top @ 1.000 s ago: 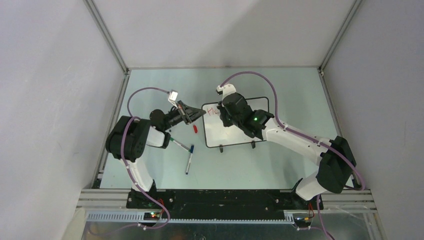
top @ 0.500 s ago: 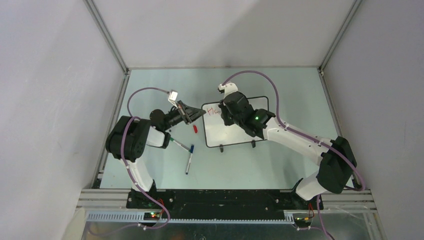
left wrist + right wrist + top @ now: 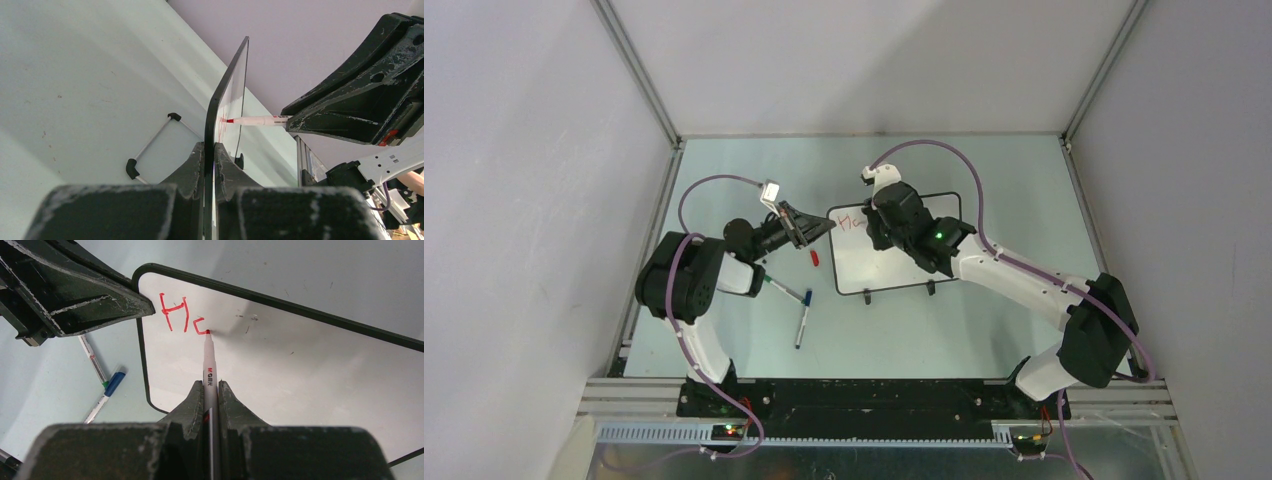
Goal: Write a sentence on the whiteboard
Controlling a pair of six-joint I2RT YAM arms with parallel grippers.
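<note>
The whiteboard stands tilted on its two black feet at mid-table. My left gripper is shut on its upper left corner, the thin black frame pinched between the jaws. My right gripper is shut on a white red-ink marker, whose tip touches the board. Of the sentence, a red "H" and a small curved stroke show near the top left corner. From above, the right wrist hides the marker tip.
On the table left of the board lie a red cap, a green-banded marker and a blue-capped marker. Grey walls and metal rails enclose the table on three sides.
My right wrist has crept slightly to the right along the board's top with the marker. The left gripper and the board have not moved.
</note>
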